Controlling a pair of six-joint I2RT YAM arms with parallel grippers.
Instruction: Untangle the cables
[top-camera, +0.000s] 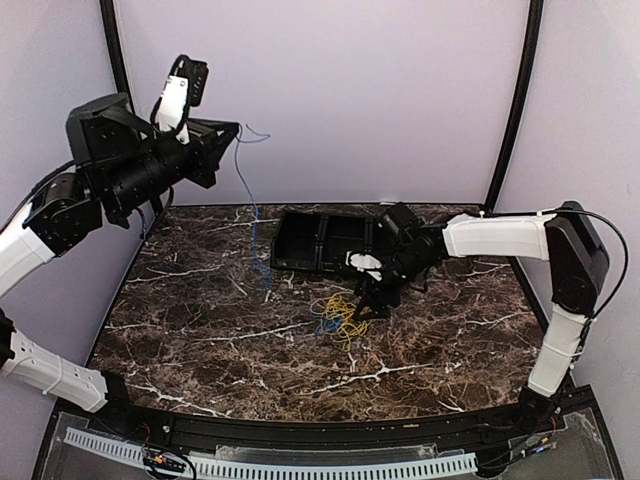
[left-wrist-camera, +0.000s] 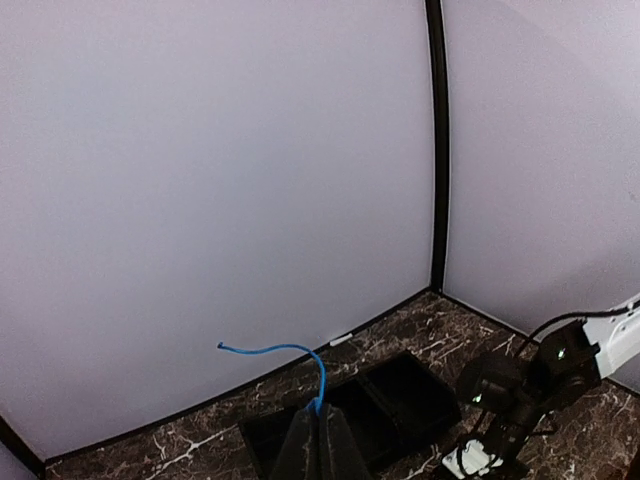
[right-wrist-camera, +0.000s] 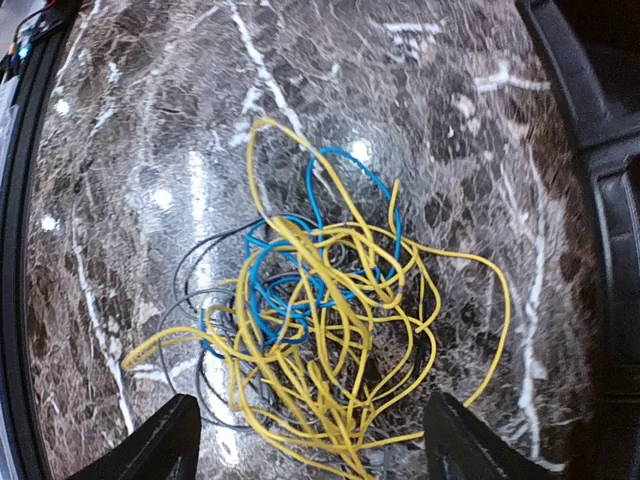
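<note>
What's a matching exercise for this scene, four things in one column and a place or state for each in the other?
1. left tool
2. right tool
3. black tray
4. cable tangle

A. heaped on the marble table
B. open over the heap
C. shut on a blue cable, raised high
D. at the back of the table

Pairs: 1-C, 2-B, 3-D, 4-A

Black left gripper (top-camera: 234, 130), upper left, fingers pinching a thin blue cable (top-camera: 243, 175); black right gripper (top-camera: 375, 305) at centre (fingers apart).
</note>
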